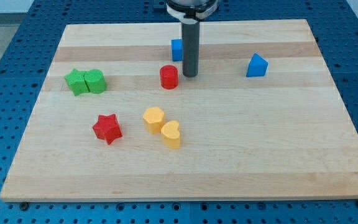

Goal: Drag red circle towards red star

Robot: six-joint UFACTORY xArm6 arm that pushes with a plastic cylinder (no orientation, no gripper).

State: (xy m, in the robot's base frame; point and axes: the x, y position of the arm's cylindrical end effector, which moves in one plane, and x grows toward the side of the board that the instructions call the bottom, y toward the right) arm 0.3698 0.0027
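Observation:
The red circle (169, 77) stands a little above the middle of the wooden board (260, 149). The red star (107, 129) lies down and to the view's left of it, well apart. My tip (190, 76) rests on the board just to the right of the red circle, close to its side; I cannot tell whether it touches. The rod comes down from the view's top and partly hides a blue block behind it.
A blue block (177, 50) sits behind the rod near the top. A blue triangular block (257, 65) is at the right. A green star (76, 82) and a green block (95, 81) touch at the left. A yellow hexagon (154, 119) and a yellow heart (171, 134) lie below the circle, to the right of the star.

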